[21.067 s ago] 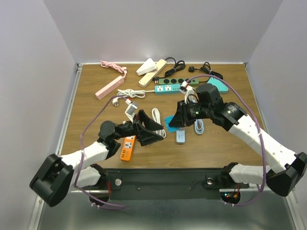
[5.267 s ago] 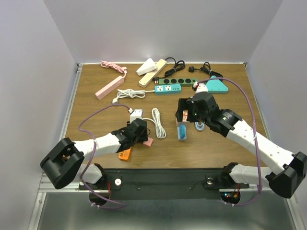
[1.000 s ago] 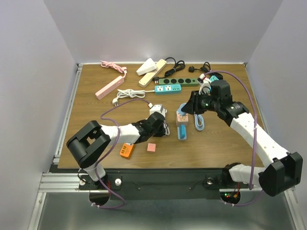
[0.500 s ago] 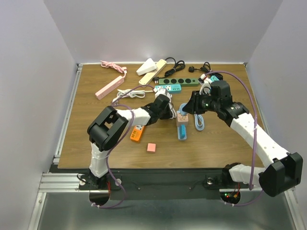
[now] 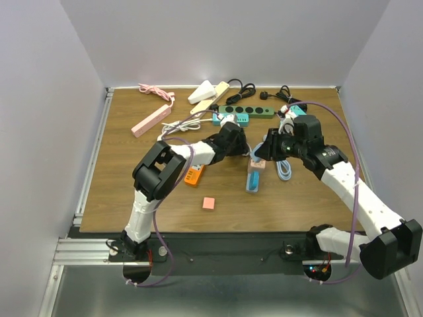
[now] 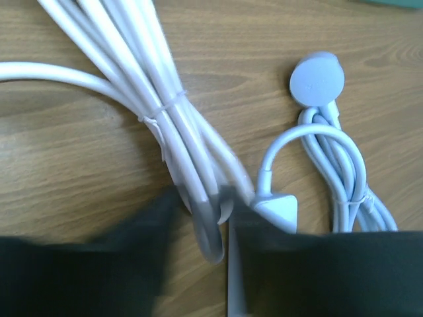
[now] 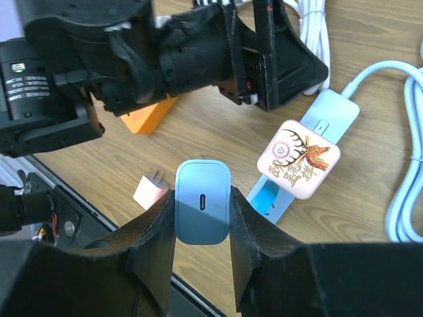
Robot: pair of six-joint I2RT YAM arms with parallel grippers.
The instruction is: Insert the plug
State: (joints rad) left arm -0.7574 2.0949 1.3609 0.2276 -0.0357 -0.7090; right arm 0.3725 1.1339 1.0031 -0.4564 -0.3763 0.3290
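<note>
Advanced toward 1 o'clock, left gripper (image 6: 205, 210) straddles white bundled cable (image 6: 173, 125), fingers apart; right gripper (image 7: 202, 221) clamps blue rounded charger plug (image 7: 202, 198).

**Legible Markings**

Readable marks appear in the right wrist view only. The pink adapter (image 7: 299, 158), seated on the light-blue power strip (image 7: 328, 112), carries a deer-head drawing, a circled power symbol and a row of red-brown Chinese characters too small to read with certainty. A white label (image 7: 26, 78) on the left arm (image 7: 79, 72) bears lines of small print, too blurred to read.
</note>
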